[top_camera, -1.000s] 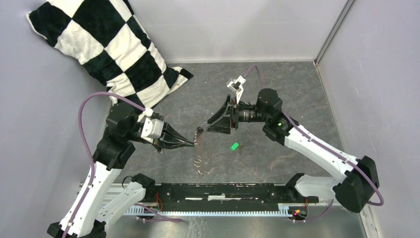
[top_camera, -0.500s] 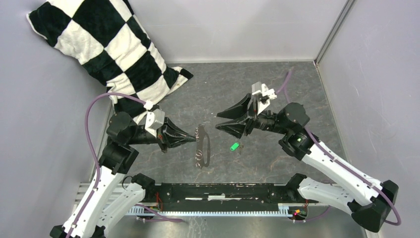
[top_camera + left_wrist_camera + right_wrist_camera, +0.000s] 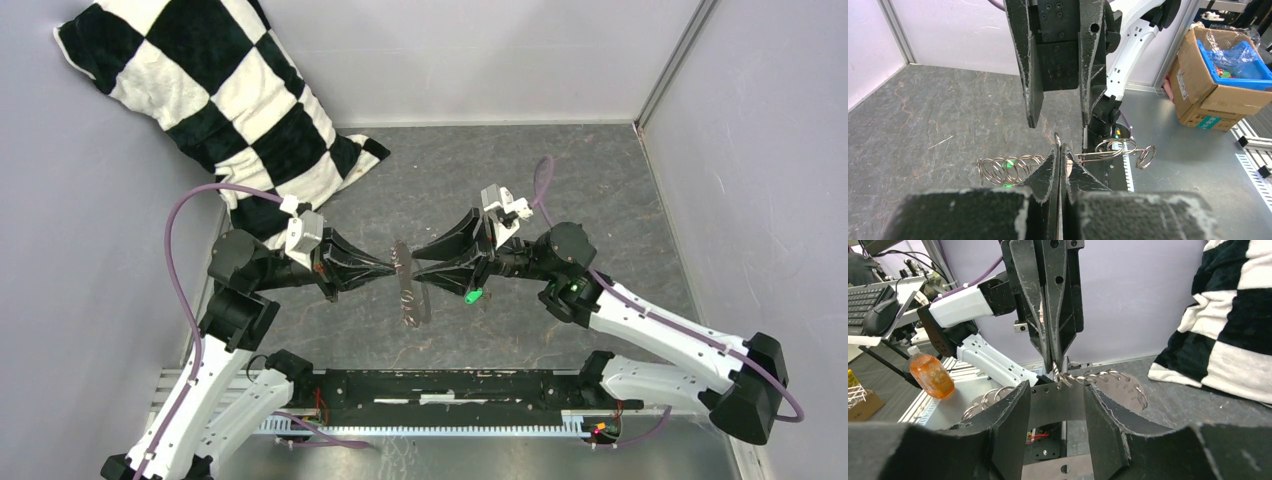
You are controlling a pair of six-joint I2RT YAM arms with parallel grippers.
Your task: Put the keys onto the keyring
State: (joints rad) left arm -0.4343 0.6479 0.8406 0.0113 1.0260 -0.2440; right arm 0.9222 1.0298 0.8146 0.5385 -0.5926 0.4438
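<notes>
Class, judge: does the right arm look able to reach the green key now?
Probably yes: the key lies uncovered on the table just beneath the right gripper, whose jaws stand open around the keyring; it need only dip down.

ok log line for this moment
left pincer: shut on keyring, held up | right pincer: open, tips at keyring | key: on table, not on ring

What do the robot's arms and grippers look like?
The left arm and right arm have white links and black joints, each with a purple cable. The left gripper and right gripper have black wedge-shaped fingers with scuffed edges.
</notes>
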